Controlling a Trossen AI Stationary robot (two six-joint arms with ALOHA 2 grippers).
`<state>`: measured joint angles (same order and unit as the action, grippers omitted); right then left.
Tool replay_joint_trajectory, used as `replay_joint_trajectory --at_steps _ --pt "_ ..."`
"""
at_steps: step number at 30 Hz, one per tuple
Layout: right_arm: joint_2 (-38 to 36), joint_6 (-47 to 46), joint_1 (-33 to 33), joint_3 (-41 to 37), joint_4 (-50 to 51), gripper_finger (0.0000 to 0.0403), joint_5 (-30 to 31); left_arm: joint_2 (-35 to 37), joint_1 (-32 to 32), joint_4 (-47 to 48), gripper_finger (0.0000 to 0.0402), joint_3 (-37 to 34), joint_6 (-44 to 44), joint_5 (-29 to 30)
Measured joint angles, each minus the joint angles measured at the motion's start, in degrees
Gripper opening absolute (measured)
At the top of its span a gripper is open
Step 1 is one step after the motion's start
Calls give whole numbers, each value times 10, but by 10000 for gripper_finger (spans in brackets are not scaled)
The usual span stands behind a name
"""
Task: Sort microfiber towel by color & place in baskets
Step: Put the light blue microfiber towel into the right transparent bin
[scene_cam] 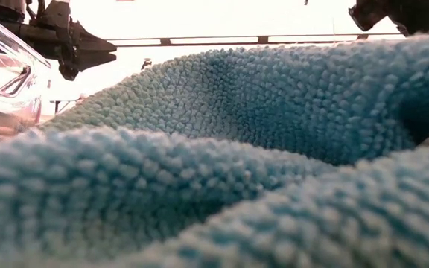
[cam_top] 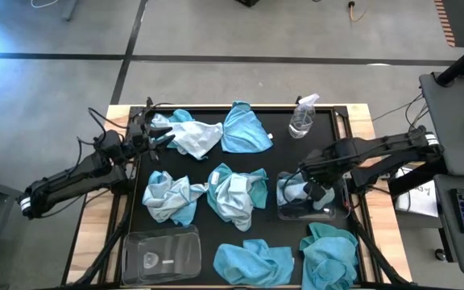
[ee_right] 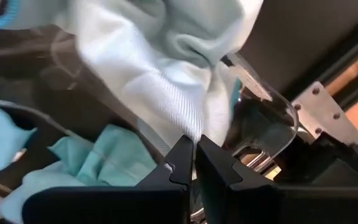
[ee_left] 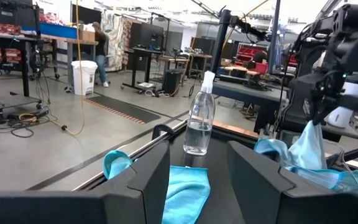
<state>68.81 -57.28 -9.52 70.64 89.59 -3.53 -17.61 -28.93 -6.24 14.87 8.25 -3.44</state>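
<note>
Turquoise towel [scene_cam: 222, 149] fills low view, front tabletop edge. Right end effector [ee_right: 194, 163] clenched on pale towel [ee_right: 166, 68] over basket [cam_top: 306, 205], right edge: lower fully inside before release. Left end effector [ee_left: 197, 180] released, back-left corner.

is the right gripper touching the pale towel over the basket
Touching. In the right wrist view the right gripper is shut on a fold of the pale towel, above the basket.

The high view looks straight down on the whole surface [cam_top: 279, 165]. The low view sits against a turquoise towel [scene_cam: 222, 164]. The left wrist view faces the spray bottle [ee_left: 199, 121], also seen from above.
</note>
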Motion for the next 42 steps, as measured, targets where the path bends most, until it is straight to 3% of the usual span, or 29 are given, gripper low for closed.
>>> replay_joint_trajectory --at_steps 12,21,26,34,39,42 --pt "33 -22 0 -93 -42 9 -10 -2 0 4 144 0 2 0" --pt "56 26 0 -137 -130 9 -15 -3 0 5 144 0 2 0" --pt "75 35 0 -138 -143 23 -17 -4 0 9 144 0 2 0" --pt "107 72 0 -125 -149 86 -27 -4 0 9 144 0 2 -1" --pt "120 69 0 -70 -149 111 -75 -4 0 8 144 0 2 -1" --pt "124 89 -3 -20 -150 113 -61 -4 0 8 144 0 2 -1"
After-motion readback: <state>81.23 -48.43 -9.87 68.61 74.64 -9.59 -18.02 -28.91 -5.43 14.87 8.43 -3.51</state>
